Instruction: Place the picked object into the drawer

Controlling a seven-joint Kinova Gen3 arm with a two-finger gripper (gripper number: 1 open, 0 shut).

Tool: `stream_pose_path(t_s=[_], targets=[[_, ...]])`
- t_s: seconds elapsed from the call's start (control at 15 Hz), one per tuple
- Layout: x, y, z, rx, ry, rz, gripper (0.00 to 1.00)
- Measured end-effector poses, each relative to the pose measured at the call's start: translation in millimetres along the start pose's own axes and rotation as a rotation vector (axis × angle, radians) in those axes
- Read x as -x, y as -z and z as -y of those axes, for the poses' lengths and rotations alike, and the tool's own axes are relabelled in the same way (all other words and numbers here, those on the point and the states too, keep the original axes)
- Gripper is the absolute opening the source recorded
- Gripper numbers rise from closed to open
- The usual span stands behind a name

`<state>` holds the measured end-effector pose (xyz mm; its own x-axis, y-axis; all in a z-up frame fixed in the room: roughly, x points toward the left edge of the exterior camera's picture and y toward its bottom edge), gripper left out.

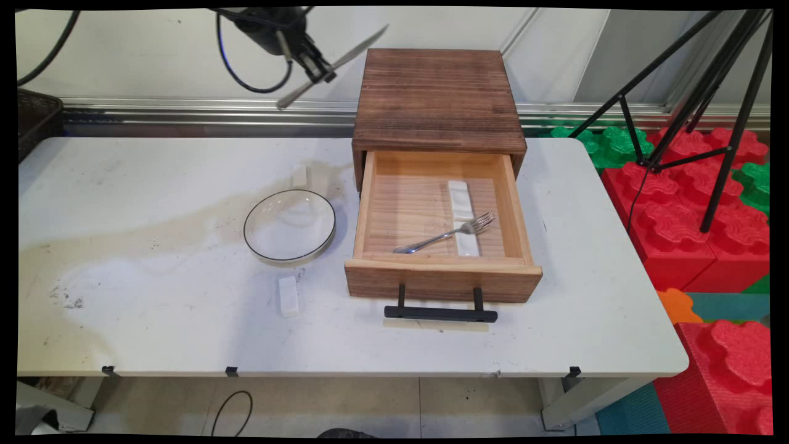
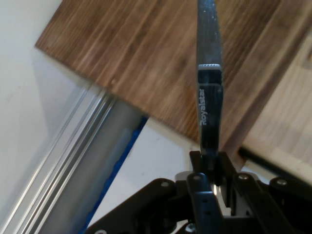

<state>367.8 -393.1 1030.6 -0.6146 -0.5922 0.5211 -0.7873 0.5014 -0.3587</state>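
Main view: one gripper (image 1: 320, 69), clamped on one knife (image 1: 333, 65), hangs high, left of one wooden drawer box (image 1: 437, 102); its open drawer (image 1: 441, 271) holds one fork (image 1: 445, 234) across two white rests (image 1: 461, 200).

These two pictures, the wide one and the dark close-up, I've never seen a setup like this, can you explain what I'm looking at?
It is a robot arm working at a white table. The wide picture comes from a fixed camera above the table's near side. Only the arm's black gripper shows there, at the top edge. The close-up comes from a camera on the robot's hand, looking along the gripper.

The fingers are shut on a table knife, held in the air near the back left corner of a wooden drawer box. In the close-up the knife rises from between the fingers.

The box's drawer is pulled open. Inside lie a fork and a white cutlery rest under it. Left of the drawer sit a shallow dark-rimmed bowl and a small white block.
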Motion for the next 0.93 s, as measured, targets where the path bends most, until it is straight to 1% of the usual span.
stream_pose_path(t_s=[0.33, 0.73, 0.93], targets=[[-28, -1, -34, 0.018, -0.044, -0.016, 0.0], [-48, -10, -58, 0.036, -0.074, -0.023, 0.0], [-59, -22, -75, 0.057, -0.093, -0.018, 0.0]])
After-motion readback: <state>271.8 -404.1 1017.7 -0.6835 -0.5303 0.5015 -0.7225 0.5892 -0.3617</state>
